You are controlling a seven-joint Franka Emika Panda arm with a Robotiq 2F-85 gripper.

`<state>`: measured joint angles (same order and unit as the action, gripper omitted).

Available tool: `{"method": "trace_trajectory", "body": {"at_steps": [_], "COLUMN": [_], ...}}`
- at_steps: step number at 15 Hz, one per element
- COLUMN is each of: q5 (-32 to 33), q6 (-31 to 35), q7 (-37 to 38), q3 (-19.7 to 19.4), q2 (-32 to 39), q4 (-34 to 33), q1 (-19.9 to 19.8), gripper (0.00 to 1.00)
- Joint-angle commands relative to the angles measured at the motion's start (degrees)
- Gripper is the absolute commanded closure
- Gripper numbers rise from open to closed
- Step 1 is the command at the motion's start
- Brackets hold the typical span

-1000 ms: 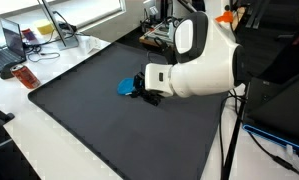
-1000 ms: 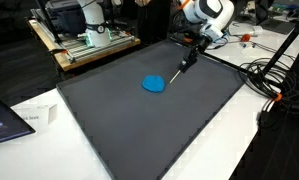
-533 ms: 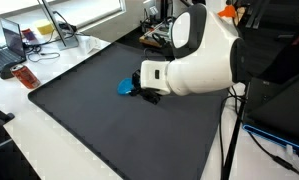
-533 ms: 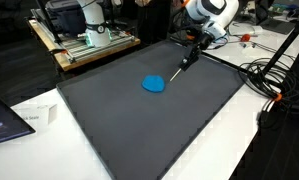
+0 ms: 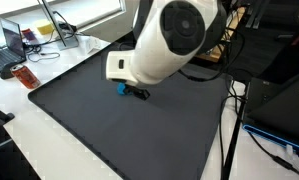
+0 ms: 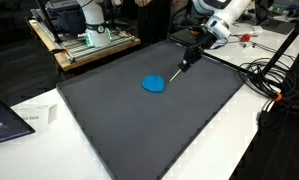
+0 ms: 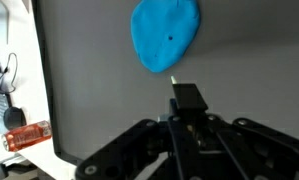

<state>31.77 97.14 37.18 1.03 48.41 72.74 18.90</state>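
Note:
A flat blue round piece (image 6: 154,84) lies on the dark mat (image 6: 139,125); it also shows in the wrist view (image 7: 165,35), and only its edge shows in an exterior view (image 5: 120,88) behind the arm. My gripper (image 6: 193,54) hangs above the mat's far side, shut on a thin light rod (image 6: 179,70) with a black end (image 7: 187,97). The rod slants down toward the blue piece, and its tip sits just beside the piece's edge. In the wrist view my gripper (image 7: 189,112) is dark, its jaws closed round the rod.
The mat covers a white table (image 5: 49,140). A laptop (image 5: 11,45) and a red item (image 5: 25,77) sit off one corner. A metal machine frame (image 6: 84,35) stands behind, cables (image 6: 272,82) lie beside the mat, and a white card (image 6: 34,118) lies near its corner.
The arm's upper body has swung across the view and now covers most of the blue piece there. The gripper, the rod and the blue piece have barely moved.

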Motion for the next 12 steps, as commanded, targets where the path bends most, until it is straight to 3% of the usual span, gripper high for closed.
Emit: {"method": "trace_trajectory", "body": {"at_steps": [1, 12], "q5": [-8.38, -27.63], "q6": [1.09, 1.42], "q7": [-4.66, -14.46], "q3": [-0.33, -0.95], "q2": [-0.66, 0.09], "q4": [-2.20, -6.39], "q1": [-3.51, -13.85], "gripper": [0.97, 0.97]}}
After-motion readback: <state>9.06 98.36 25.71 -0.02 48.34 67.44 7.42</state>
